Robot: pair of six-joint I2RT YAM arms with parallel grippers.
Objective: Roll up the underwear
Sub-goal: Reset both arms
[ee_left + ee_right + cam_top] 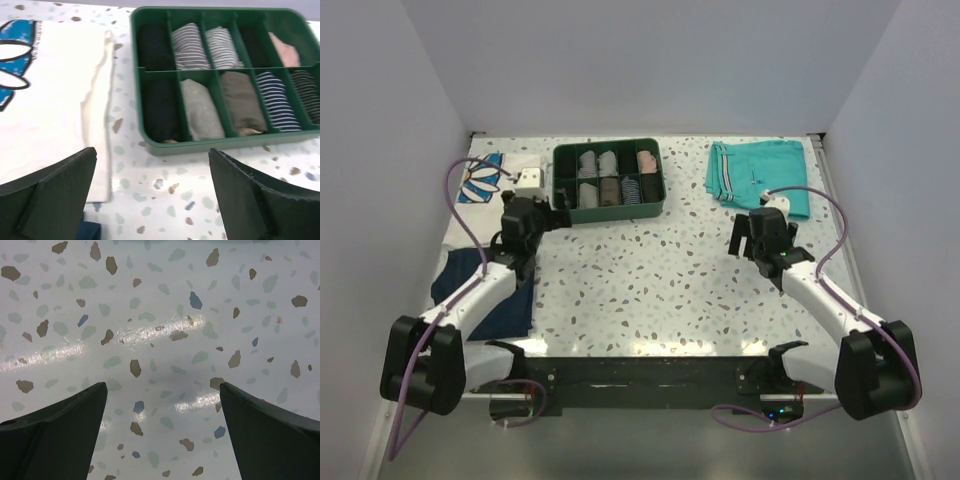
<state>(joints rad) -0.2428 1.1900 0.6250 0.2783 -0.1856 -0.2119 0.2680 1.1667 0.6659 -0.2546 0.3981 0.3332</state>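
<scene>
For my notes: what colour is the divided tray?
The tray is dark green; the left wrist view shows it best.

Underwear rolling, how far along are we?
Done: every visible compartment of the green tray holds a roll, and the near-left black roll shows beige at its end, possibly the underwear. In hand: nothing; the left gripper and right gripper hang open and empty. Left: no unrolled briefs show, so maybe nothing.
</scene>
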